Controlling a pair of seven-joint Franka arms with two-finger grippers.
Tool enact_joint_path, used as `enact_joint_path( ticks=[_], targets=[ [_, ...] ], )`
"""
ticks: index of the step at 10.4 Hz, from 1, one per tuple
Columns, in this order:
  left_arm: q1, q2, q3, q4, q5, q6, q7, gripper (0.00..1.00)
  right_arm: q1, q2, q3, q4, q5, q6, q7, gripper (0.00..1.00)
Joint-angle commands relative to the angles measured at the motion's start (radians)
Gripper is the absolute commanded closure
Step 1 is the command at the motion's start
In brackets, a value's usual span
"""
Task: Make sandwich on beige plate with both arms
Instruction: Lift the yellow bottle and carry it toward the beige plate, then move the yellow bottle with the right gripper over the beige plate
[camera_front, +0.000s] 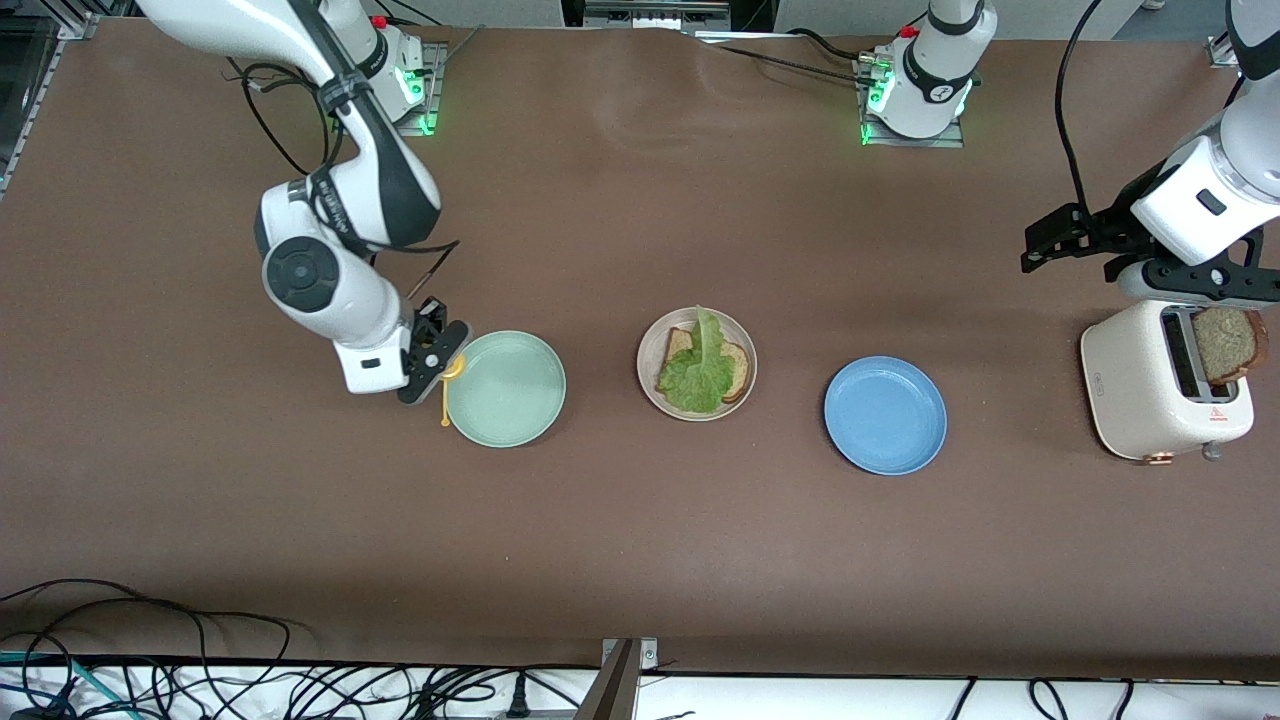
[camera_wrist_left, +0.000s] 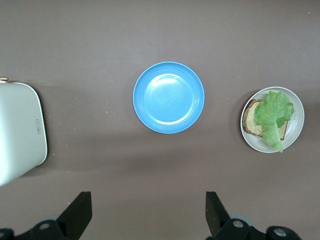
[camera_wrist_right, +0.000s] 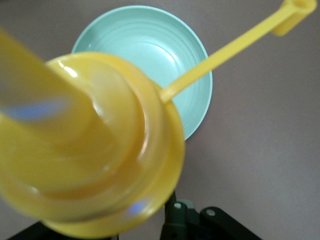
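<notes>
The beige plate (camera_front: 651, 383) stands mid-table with one toasted bread slice (camera_front: 738, 365) on it and a green lettuce leaf (camera_front: 698, 372) over the slice. They also show in the left wrist view: the plate (camera_wrist_left: 298, 127), the slice (camera_wrist_left: 251, 122) and the leaf (camera_wrist_left: 274, 116). A second slice (camera_front: 1225, 345) stands in the toaster (camera_front: 1140, 385). My left gripper (camera_front: 1030, 252) is open and empty in the air beside the toaster's top; its fingers (camera_wrist_left: 80, 212) stand wide apart. My right gripper (camera_front: 432, 365) is shut on a yellow squeeze bottle (camera_front: 446, 395) at the mint green plate's edge; the bottle (camera_wrist_right: 95, 160) hides most of its fingers.
The mint green plate (camera_front: 505, 388) lies toward the right arm's end, with nothing on it, and also shows in the right wrist view (camera_wrist_right: 150, 45). A blue plate (camera_front: 885, 415), also bare, lies between the beige plate and the toaster; the left wrist view shows the blue plate (camera_wrist_left: 168, 97) and the toaster (camera_wrist_left: 20, 130). Cables run along the table's near edge.
</notes>
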Motion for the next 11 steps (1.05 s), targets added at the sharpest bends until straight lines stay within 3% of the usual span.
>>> enact_joint_path(
  ticks=[1,6,8,11],
  targets=[
    [0.009,0.005,0.002,0.02,-0.024,-0.031,-0.027,0.0,0.051,0.004,0.012,0.067,-0.059,-0.115,0.143,1.0],
    [0.005,0.005,0.001,0.024,-0.025,-0.032,-0.03,0.0,0.207,0.122,0.011,0.274,-0.12,-0.308,0.391,1.0],
    [0.005,0.005,-0.001,0.024,-0.025,-0.037,-0.032,0.0,0.278,0.189,0.012,0.358,-0.183,-0.379,0.504,1.0],
    [0.006,0.005,-0.001,0.024,-0.025,-0.04,-0.036,0.0,0.333,0.231,0.01,0.409,-0.186,-0.396,0.584,1.0]
  ],
)
